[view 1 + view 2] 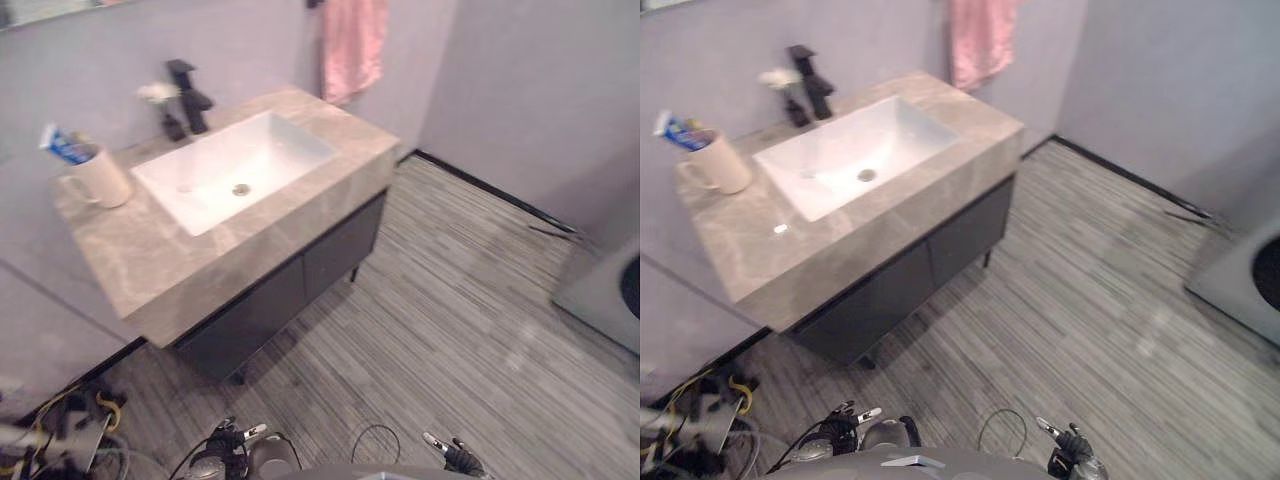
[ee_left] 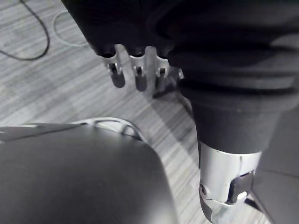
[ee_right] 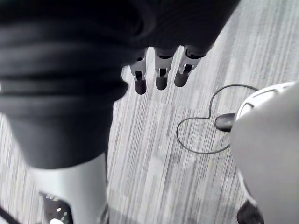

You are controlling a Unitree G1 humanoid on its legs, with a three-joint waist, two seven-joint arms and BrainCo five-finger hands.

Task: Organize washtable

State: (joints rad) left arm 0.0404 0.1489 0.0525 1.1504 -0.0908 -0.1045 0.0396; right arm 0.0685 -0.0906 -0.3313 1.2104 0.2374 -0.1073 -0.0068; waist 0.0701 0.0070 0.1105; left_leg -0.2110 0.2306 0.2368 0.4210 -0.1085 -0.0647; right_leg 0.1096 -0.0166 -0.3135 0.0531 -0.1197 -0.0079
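Dark-ribbed left hand (image 2: 136,74) over striped floor (image 2: 60,88)

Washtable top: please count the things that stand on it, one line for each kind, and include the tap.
Mug: 1
Blue and white tube, standing in the mug: 1
Small dark vase with a white flower: 1
Black tap: 1
Total: 4
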